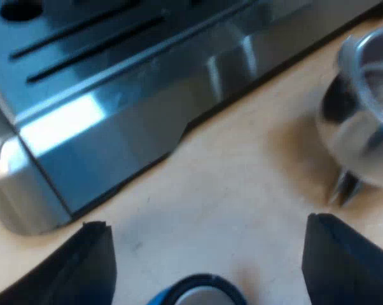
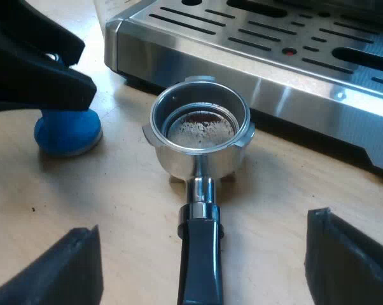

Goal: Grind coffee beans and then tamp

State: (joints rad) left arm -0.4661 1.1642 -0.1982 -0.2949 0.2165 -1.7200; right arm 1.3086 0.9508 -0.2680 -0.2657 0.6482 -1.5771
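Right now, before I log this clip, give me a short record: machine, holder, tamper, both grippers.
machine: espresso machine, slotted drip tray towards the holder
holder: metal holder loose on the table by the machine's front; basket holds a thin brown trace
tamper: blue tamper on the table, apart from the holder
left gripper: open, over the tamper
right gripper: open, fingers either side of the holder's handle, not gripping

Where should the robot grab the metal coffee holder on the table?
By its dark handle, I think. The holder sits with its cup upright and the long, narrow handle sticking out away from the machine, toward the right gripper, whose open fingers could close on its two sides.
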